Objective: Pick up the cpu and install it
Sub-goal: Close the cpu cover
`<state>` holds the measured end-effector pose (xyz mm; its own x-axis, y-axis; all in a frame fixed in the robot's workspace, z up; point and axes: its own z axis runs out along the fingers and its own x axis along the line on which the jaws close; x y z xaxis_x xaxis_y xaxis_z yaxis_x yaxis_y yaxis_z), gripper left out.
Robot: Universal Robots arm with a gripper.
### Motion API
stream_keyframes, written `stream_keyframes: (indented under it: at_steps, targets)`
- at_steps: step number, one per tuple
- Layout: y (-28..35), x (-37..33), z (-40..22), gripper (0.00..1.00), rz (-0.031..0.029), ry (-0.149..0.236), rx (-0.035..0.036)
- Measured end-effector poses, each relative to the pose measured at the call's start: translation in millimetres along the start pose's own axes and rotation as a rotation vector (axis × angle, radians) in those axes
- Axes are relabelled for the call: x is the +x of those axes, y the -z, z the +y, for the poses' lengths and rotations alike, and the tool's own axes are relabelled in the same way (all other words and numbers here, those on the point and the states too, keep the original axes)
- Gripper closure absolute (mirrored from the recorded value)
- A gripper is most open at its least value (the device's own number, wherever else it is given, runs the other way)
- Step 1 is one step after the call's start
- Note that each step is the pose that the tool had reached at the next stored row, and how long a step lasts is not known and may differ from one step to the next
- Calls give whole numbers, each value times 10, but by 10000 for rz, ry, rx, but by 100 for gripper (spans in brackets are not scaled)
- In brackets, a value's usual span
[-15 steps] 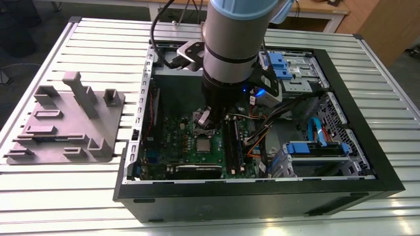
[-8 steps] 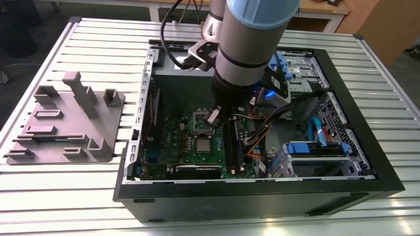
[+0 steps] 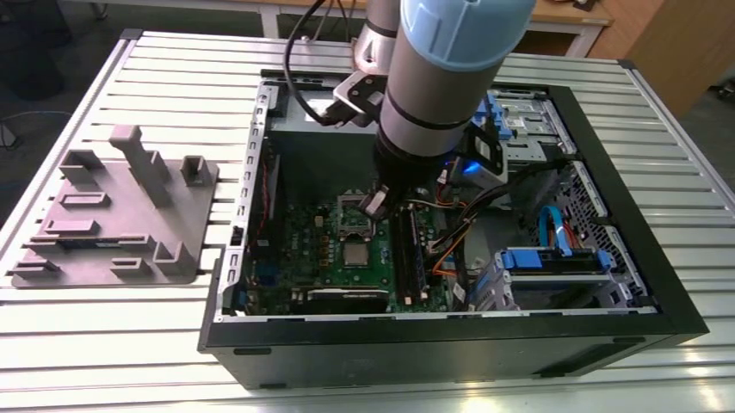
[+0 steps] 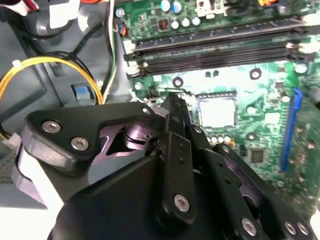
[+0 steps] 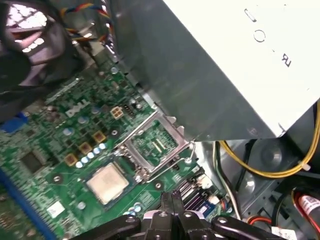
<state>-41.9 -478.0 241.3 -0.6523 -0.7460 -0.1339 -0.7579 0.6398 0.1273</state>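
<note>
The cpu (image 3: 356, 254) is a small silvery square lying flat in its socket on the green motherboard (image 3: 310, 258), inside the open computer case. It also shows in both wrist views, as the cpu (image 5: 107, 182) and the cpu (image 4: 217, 111). The socket's metal load plate (image 5: 152, 145) stands hinged open right beside it. My gripper (image 3: 373, 205) hangs above that load plate, a little away from the chip. Its fingers (image 5: 172, 202) are pressed together, shut, with nothing between them. In the second wrist view the gripper (image 4: 175, 102) tip sits just beside the socket.
The case walls (image 3: 247, 215) ring the motherboard. Black memory sticks (image 3: 411, 249) lie along the socket's side, the power supply box (image 5: 240, 65) is close by, and yellow cables (image 5: 270, 170) run beside it. A grey fixture plate (image 3: 115, 215) sits on the table at the exterior view's left.
</note>
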Motion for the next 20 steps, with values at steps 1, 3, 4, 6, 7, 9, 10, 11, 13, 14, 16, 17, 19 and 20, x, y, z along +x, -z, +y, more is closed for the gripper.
stream_keyframes:
  at_steps: [1,3,4,6,7,9,10,11,13,14,16,17,19,20]
  targets:
    - [-22,-19,8,90,0,-1,0]
    - [-65,-50,25,90,-6,1,-5]
    - [-87,-63,32,90,-13,0,-10]
    - [-126,-83,43,90,-34,1,-28]
    - [-142,-90,46,90,-52,2,-44]
    - [-162,-96,51,90,-140,3,-121]
    - [-167,-98,52,90,-225,3,-194]
    - [-175,-99,53,90,-303,4,-259]
    - [-203,-105,54,90,-376,4,-321]
    - [-217,-108,55,90,-389,5,-333]
    - [-241,-113,58,90,-429,8,-368]
    - [-252,-116,60,90,-460,8,-396]
    - [-280,-127,69,90,-518,5,-445]
    - [-295,-133,74,90,-535,5,-461]
